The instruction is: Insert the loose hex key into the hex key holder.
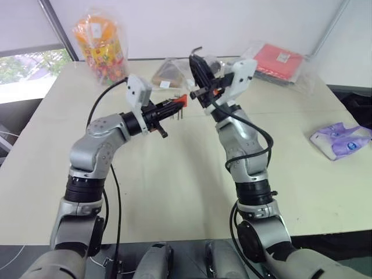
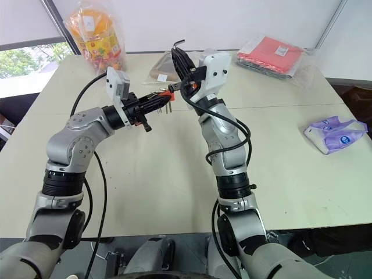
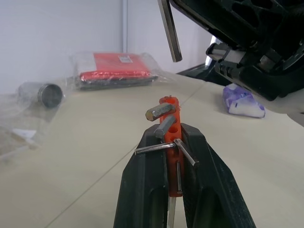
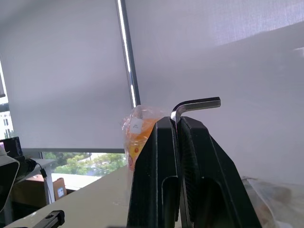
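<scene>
Both jaws are clamped: our left gripper (image 3: 173,142) pinches the holder (image 3: 171,142), our right gripper (image 4: 178,124) pinches the key (image 4: 195,104), bent leg above the fingertips. In the head view the key is raised at about one o'clock from the holder, close by. We count one red packet (image 1: 278,60) with an unreadable label, one purple pack (image 1: 340,139), and one clear bag (image 1: 100,42) of orange items.
</scene>
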Tool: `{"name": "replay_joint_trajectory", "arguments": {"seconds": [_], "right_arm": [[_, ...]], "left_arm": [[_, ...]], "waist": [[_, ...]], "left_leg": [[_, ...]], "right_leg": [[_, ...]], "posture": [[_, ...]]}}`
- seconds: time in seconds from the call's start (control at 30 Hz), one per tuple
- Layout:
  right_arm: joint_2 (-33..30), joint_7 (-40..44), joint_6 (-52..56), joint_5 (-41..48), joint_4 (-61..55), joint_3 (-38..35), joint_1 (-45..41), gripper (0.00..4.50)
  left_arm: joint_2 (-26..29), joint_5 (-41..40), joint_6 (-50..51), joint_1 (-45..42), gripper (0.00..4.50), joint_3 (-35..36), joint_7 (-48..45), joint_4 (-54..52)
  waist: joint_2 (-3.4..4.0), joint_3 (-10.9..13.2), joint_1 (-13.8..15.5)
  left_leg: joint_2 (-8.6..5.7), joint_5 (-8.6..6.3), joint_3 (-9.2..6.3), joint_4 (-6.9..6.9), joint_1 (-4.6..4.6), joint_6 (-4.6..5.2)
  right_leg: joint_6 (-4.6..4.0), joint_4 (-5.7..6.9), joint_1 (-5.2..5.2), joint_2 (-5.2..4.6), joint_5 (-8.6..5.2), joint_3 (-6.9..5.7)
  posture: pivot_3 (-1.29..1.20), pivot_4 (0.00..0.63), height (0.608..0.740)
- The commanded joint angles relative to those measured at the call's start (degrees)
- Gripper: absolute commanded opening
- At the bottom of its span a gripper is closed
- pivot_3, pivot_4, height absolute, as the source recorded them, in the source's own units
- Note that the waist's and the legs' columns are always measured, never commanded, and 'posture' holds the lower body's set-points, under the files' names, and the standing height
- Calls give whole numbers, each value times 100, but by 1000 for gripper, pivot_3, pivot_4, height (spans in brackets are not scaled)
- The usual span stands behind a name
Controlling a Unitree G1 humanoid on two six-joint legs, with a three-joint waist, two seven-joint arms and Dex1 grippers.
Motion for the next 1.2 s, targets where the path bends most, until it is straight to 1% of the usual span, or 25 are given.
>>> {"name": "replay_joint_trajectory", "arguments": {"seconds": [0.03,0.2,0.33,0.9,1.2], "right_arm": [[158,86,-188,79,-193,179,36,41],[236,153,-299,2,-196,379,139,41],[264,137,-396,-42,-124,457,153,41],[175,-61,-817,-148,473,220,-221,41],[234,-24,-755,-139,348,312,-170,41]], "left_arm": [[-60,-1,-154,-208,0,100,75,-59],[-87,-4,-146,-247,0,114,106,-43],[-89,-10,-132,-228,0,122,127,-68],[-116,-63,-90,-163,0,113,209,-187],[-114,-65,-100,-120,0,129,232,-210]], "waist": [[0,0,-10],[0,0,-113],[0,0,-122],[1,0,-123],[1,0,-124]], "left_leg": [[0,0,0,0,0,0],[0,0,-3,-1,0,0],[1,0,-4,-3,0,0],[1,0,-3,-5,0,0],[1,0,-4,-5,0,0]], "right_leg": [[0,0,0,0,0,0],[0,3,0,-1,0,1],[0,7,-4,-3,0,0],[0,7,-6,-3,0,1],[0,8,-6,-3,0,2]], "posture": [[0,150,740],[0,150,740],[0,150,740],[0,150,740],[0,150,740]]}}
